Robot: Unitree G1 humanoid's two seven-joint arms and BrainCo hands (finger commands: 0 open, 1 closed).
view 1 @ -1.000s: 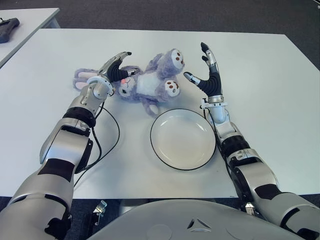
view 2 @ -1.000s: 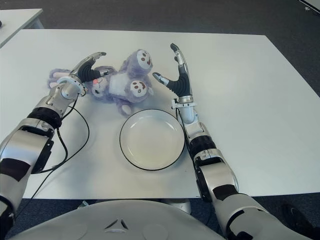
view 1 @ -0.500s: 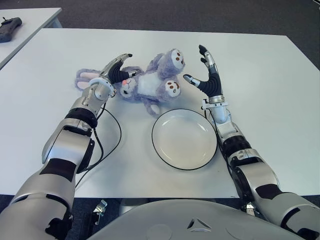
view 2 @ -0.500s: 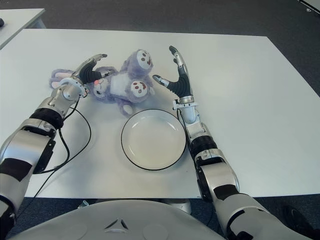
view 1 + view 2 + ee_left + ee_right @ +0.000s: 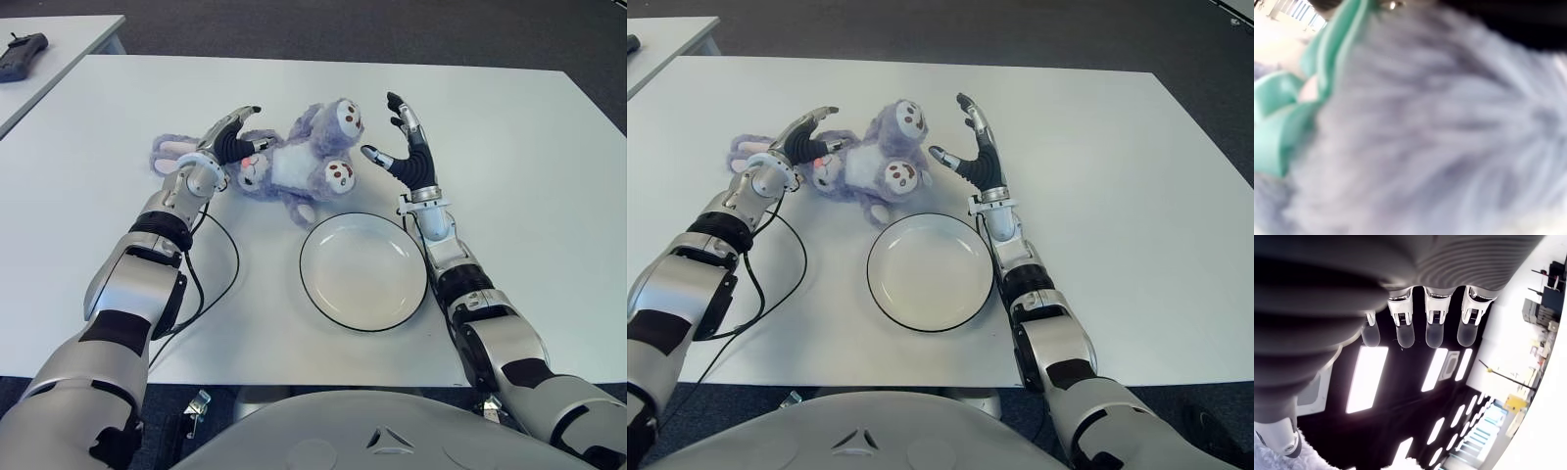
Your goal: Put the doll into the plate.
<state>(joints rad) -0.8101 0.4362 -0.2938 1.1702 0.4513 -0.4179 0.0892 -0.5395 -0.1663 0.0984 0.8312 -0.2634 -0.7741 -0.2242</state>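
Purple plush fur: the doll (image 5: 294,166), a long-eared rabbit, lies on its back on the white table (image 5: 509,147), at about eleven o'clock from the plate (image 5: 363,271) and just clear of its rim, one paw nearly reaching the black edge. The plate is white and bare inside. The left hand (image 5: 223,145) is on the doll's head end, at nine o'clock of the toy, fingers lying loosely curved over the head; its wrist view is filled with fur and a green ribbon, and a closed grasp cannot be made out. The right hand (image 5: 404,145) stands upright at three o'clock of the doll, palm toward the brown-soled feet, fingers straight and spread, thumb (image 5: 372,155) reaching toward the nearer foot, holding nothing. A black cable (image 5: 217,284) loops on the table at nine o'clock from the plate. A dark device (image 5: 20,55) sits on a second table at far ten o'clock.
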